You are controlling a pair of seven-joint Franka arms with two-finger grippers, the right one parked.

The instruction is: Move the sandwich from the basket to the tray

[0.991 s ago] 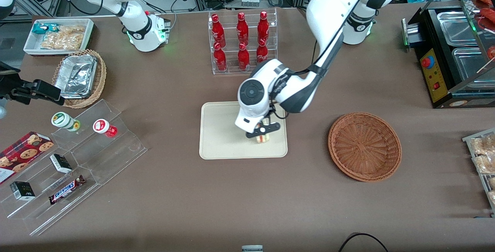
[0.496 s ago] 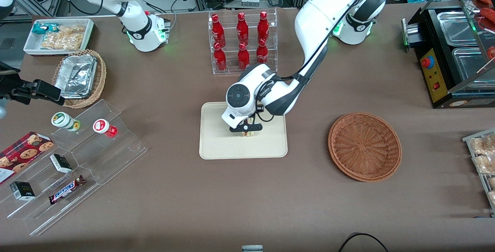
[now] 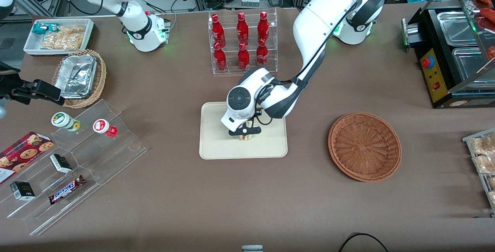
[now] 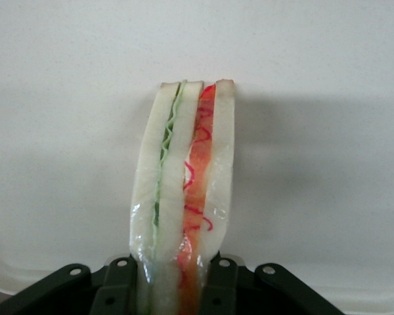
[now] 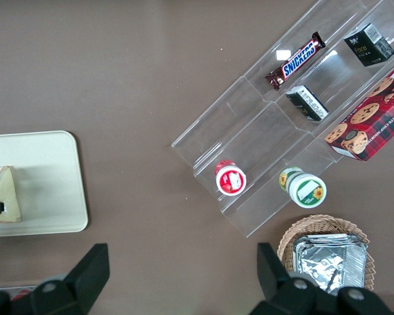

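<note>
"SNICKERS" was read on the chocolate bar (image 5: 295, 60) lying on the clear stepped stand (image 5: 269, 118); "Face" was made out on the small black box (image 5: 370, 43) there.

sandwich (image 4: 184, 190): pale bread, green and red-orange filling stripes | tray (image 3: 216, 147): cream | basket (image 3: 364, 146): reddish-brown woven wicker | end effector (image 3: 244, 131): black, on white arm | worktop (image 3: 232, 205): brown | bottles (image 3: 242, 39): red | Snickers bar (image 3: 66, 189): brown wrapper, white panel with blue lettering

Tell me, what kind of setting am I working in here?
Likely a mock snack kiosk in a lab: a rack of red bottles, tiered candy shelves; the gripper holds the sandwich over the tray.
</note>
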